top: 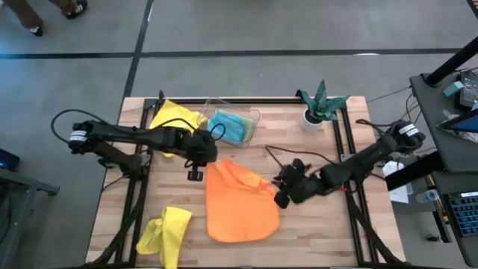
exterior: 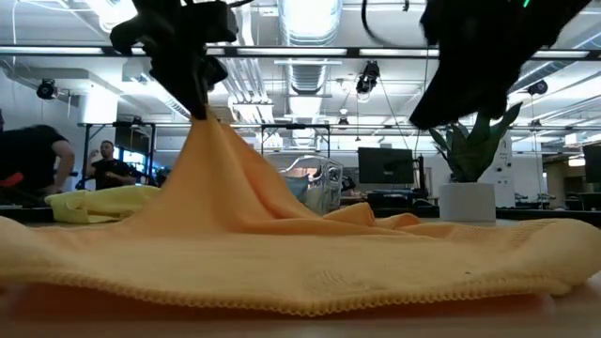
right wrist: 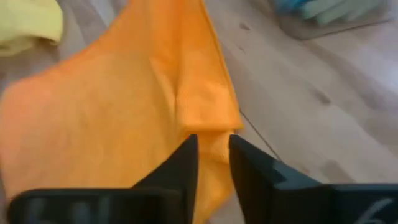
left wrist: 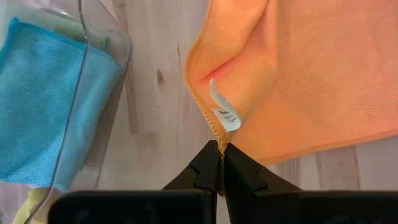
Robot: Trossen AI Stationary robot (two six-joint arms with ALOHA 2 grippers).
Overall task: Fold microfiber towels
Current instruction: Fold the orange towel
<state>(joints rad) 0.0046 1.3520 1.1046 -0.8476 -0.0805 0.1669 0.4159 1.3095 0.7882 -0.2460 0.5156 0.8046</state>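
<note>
A: From above, where does the orange towel [top: 237, 203] lie?

B: In the middle of the wooden surface [top: 314, 239], between the two arms. Its long axis runs from the far corner by the left pincer [top: 200, 153] toward the near edge. Its right corner points at the right pincer [top: 284, 188], which sits just beside that corner. A yellow towel [top: 166, 233] lies crumpled at the near left, another yellow towel [top: 176, 118] at the far left, and the turquoise towel [top: 228, 127] is in the clear tray [top: 255, 118].

A: And the level view?

B: The left pincer [exterior: 199, 111] lifts one corner into a peak; the rest of the cloth spreads flat across the surface. The right arm hangs dark above, on the right.

A: The left wrist?

B: Its fingers [left wrist: 205, 171] are clamped together on the stitched hem, just below the white label [left wrist: 225, 115].

A: The right wrist?

B: Its fingers [right wrist: 180, 163] stand slightly apart, the folded corner of the orange cloth just ahead between them. I judge that it is the nearer arm for that corner, and I cannot tell whether it grips the cloth or not.
</note>
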